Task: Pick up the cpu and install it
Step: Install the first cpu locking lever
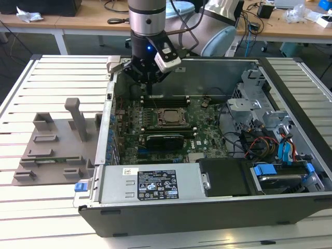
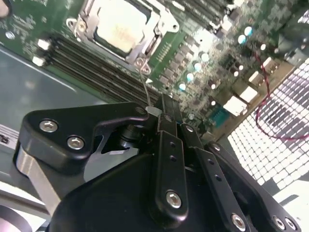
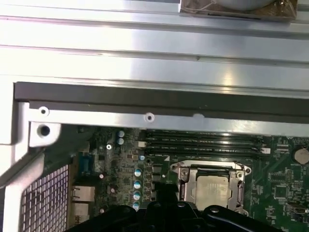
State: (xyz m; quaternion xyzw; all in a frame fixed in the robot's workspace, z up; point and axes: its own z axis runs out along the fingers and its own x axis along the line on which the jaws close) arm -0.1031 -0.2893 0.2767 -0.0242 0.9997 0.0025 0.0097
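The tool (image 2: 161,104) hangs inside the open case (image 1: 218,207) above the memory slots, its fingers (image 2: 169,121) drawn together with nothing between them, and the cpu (image 2: 120,26) lies flat in the socket (image 3: 211,186) on the motherboard just beyond them. It looks a light, rigid plate with a smooth metal top. Its underside is likely delicate, so hold would best come at two opposite edges, kept level.
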